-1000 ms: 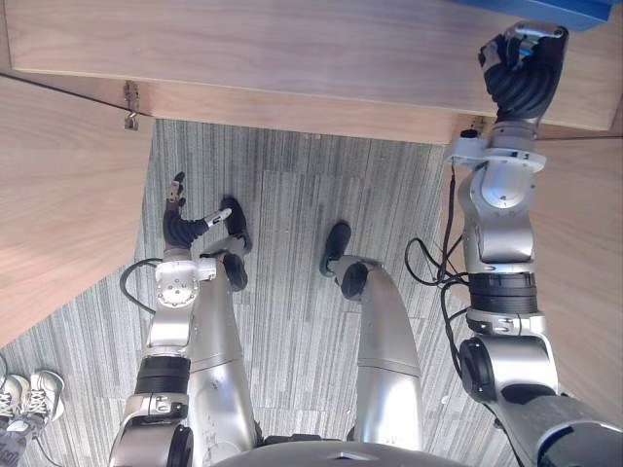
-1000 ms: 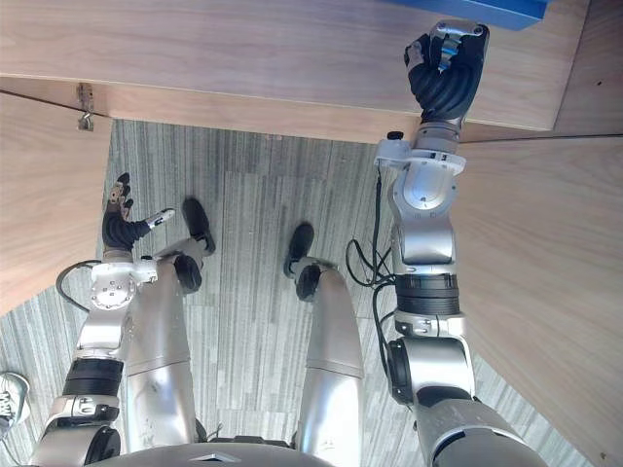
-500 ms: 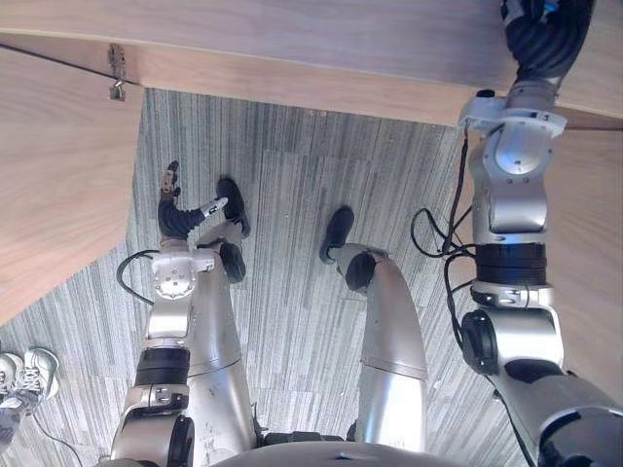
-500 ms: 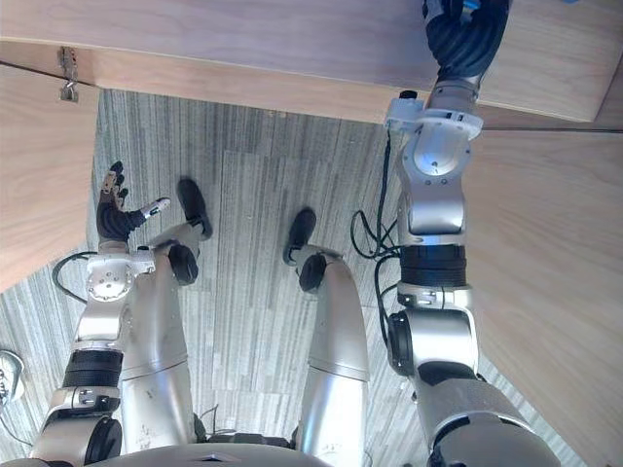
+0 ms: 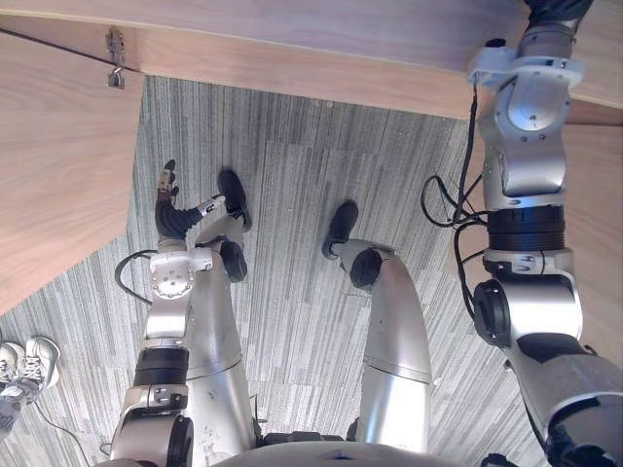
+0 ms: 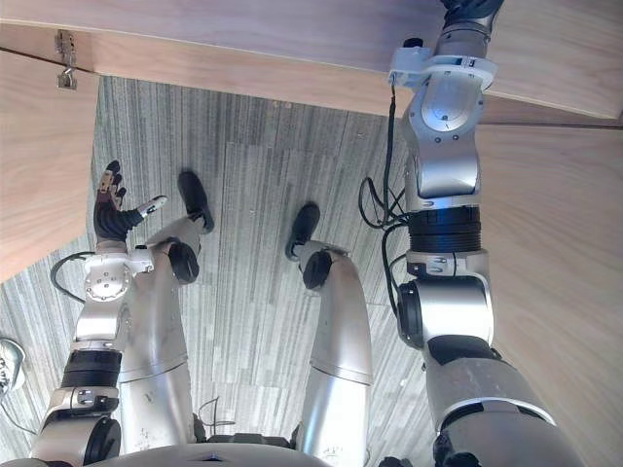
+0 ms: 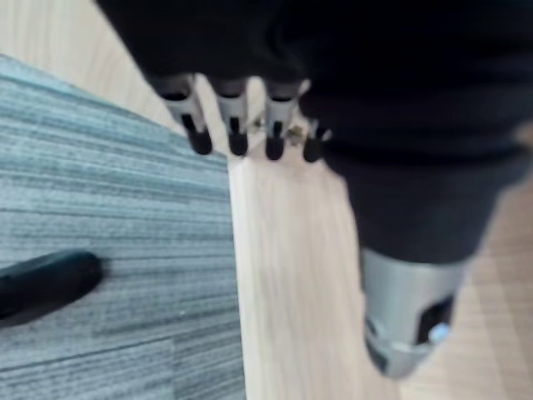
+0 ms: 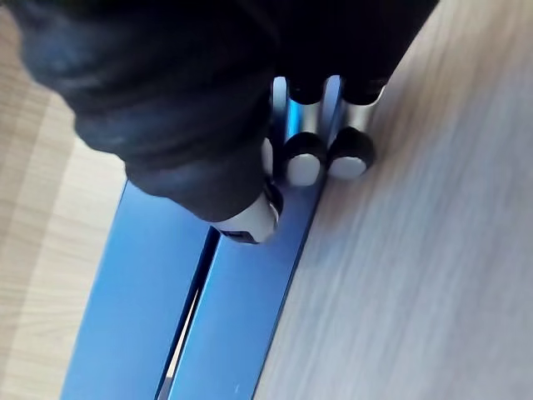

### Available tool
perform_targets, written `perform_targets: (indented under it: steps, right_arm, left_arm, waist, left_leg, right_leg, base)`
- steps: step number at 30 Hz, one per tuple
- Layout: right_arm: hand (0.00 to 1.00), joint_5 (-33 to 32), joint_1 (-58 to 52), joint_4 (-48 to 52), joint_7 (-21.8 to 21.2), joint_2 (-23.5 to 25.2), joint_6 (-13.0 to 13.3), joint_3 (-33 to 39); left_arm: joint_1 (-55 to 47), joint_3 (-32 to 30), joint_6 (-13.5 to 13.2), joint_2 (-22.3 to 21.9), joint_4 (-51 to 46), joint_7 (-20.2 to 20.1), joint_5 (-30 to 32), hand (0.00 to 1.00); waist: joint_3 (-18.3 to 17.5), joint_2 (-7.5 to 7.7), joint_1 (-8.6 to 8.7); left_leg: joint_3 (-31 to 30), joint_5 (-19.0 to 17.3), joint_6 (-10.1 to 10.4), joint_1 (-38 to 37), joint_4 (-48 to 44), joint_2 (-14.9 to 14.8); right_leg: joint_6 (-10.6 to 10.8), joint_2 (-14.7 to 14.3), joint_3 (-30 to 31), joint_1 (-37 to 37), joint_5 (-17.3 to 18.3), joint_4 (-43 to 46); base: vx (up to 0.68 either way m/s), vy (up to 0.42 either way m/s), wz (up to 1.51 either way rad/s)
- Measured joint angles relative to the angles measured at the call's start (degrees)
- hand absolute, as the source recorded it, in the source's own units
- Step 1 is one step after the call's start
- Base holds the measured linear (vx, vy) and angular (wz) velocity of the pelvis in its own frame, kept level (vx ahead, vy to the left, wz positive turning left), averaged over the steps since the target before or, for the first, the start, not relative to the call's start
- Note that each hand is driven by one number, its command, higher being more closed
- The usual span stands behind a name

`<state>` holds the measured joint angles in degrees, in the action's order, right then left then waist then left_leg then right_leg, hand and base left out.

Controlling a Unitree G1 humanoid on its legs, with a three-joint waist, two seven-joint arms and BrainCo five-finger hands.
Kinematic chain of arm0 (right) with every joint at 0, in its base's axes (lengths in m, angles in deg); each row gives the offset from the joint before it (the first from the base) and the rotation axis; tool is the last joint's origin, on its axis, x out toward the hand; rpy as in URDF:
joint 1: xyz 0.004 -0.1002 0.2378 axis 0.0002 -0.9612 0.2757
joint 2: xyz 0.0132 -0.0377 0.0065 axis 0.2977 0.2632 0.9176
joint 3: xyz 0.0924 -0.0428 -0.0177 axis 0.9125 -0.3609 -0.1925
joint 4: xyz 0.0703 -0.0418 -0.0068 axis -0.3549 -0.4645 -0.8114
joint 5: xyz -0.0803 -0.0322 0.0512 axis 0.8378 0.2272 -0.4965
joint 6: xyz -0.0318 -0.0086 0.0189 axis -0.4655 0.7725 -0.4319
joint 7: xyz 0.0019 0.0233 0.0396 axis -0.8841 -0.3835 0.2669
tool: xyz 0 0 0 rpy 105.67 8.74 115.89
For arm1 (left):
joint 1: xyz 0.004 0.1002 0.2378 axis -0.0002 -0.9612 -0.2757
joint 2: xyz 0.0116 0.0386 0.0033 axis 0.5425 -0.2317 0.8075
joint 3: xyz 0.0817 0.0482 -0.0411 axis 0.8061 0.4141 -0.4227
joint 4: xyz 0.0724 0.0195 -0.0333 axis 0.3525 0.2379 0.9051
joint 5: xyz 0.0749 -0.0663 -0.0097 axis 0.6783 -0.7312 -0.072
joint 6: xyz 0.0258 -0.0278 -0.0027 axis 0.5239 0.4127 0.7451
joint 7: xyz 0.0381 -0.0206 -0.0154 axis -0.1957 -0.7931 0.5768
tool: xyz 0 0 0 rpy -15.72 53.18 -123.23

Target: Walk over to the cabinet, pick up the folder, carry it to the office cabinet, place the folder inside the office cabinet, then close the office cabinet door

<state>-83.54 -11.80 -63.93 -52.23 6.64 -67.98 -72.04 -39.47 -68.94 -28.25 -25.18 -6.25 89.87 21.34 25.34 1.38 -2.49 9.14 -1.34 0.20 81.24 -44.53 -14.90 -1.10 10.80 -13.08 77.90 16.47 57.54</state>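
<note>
Right hand [image 8: 175, 108] pushes at the blue folder [image 8: 125, 317] on a wooden surface [image 8: 416, 283], fingers [image 8: 305, 167] curled into an empty fist. Left hand [image 5: 173, 218] hangs relaxed above grey carpet [image 5: 292, 195].

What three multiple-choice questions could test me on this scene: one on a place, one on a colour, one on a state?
1. Where is the left hand?
A. Low beside a wooden panel, over the carpet
B. On a shelf
C. Inside a drawer

2. What colour is the folder?
A. Red
B. Blue
C. Green

3. How is the right hand?
A. Open, holding nothing
B. Curled on a cup
C. Curled into an empty fist at the folder

Answers: 1 A, it hangs by the panel with its fingers straight. 2 B, the right wrist view shows it blue. 3 C, its closed fist pushes at the folder.
</note>
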Motion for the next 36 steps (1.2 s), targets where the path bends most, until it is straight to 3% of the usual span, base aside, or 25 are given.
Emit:
perform_targets:
  steps: [15,23,30,36]
  right_arm:
    - [1.00,-4.96,0.62,0.99,0.28,0.05,0.00,-0.85]
    - [1.00,-4.71,-10.80,15.75,0.32,4.00,1.84,1.07]
    - [1.00,-1.26,-20.23,25.55,-1.31,6.95,3.69,-6.67]
    - [1.00,0.77,-31.96,31.12,-7.18,10.82,6.60,-15.32]
  left_arm:
    - [0.08,0.01,-0.12,-0.35,-0.14,0.00,-2.11,0.00]
    - [0.06,0.63,0.13,-0.34,-0.04,-0.31,-1.35,0.00]
    - [0.16,2.17,0.72,-0.19,0.89,-0.58,1.22,0.00]
    - [-1.31,2.22,0.78,-0.52,3.98,-0.60,2.59,0.00]
  waist:
    - [0.00,0.00,0.66]
    - [-0.01,0.01,0.80]
    - [-0.02,0.02,1.28]
    - [-0.31,0.34,1.51]
  left_leg:
    - [-0.01,1.53,-0.16,-0.36,0.16,-0.34]
    - [-0.96,-2.66,0.03,-1.27,-6.87,-2.84]
    - [-0.42,-5.51,0.19,-6.62,-10.35,-4.67]
    - [1.37,-8.03,-0.22,-16.31,-8.47,-6.13]
  right_leg:
    - [-1.00,-0.20,-0.24,-0.08,-0.64,0.20]
    - [-0.23,-1.68,0.74,-2.24,0.69,3.75]
    - [-0.10,-3.27,2.35,-7.39,0.99,4.43]
    - [1.59,-3.86,1.46,-17.70,-0.18,-2.46]
  base:
    - [-0.01,-0.005,-0.01]
    - [-0.03,-0.007,-0.14]
    - [-0.05,0.002,-0.18]
    - [-0.01,0.035,-0.25]
